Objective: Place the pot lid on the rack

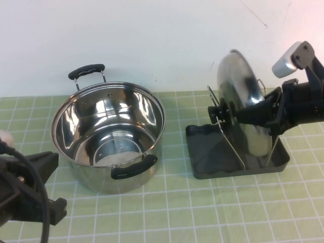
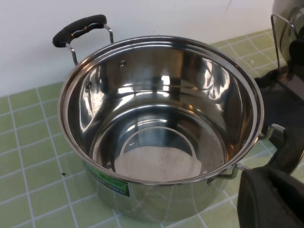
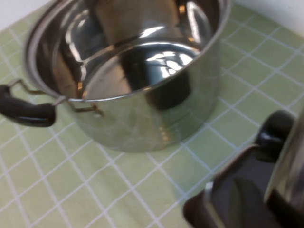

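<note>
One pot lid [image 1: 242, 104], stiff, slick steel, stands on edge in the rack [image 1: 235, 152] at right; its black knob [image 1: 221, 112] offers the surest hold. Right gripper [image 1: 253, 112] beside it and left gripper [image 1: 25, 202] near left: jaws' state unclear.

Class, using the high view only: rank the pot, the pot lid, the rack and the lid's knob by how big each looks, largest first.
1. Pot, clearly largest.
2. Rack and pot lid: too alike to rank; the lid stands on edge in the rack.
3. Knob, smallest.
The right tool is at the lid; the left tool is near the pot.
</note>
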